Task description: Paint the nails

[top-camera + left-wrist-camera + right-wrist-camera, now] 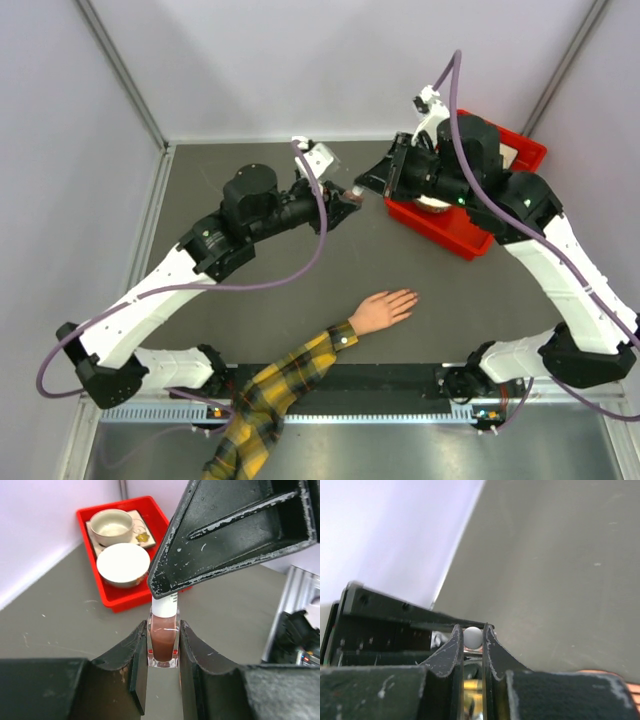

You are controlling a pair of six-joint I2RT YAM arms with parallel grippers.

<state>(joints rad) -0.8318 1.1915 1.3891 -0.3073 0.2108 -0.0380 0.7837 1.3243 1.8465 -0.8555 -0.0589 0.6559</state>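
The pale peach mannequin hand (383, 310) lies palm down at the front middle of the table, its plaid sleeve (280, 385) running to the near edge. Its nails (412, 296) are too small to make out. My left gripper (350, 198) is shut on a small bottle of brown nail polish (163, 642), held above the table behind the hand. My right gripper (374, 187) meets it from the right and is shut on the bottle's white cap (473, 636). The cap also shows in the left wrist view (165, 607), below a right finger (235, 530).
A red tray (470, 240) stands at the back right under my right arm. In the left wrist view the tray (122, 601) holds a white bowl (123, 564) and a cup (112, 526). Grey walls close in the sides and back.
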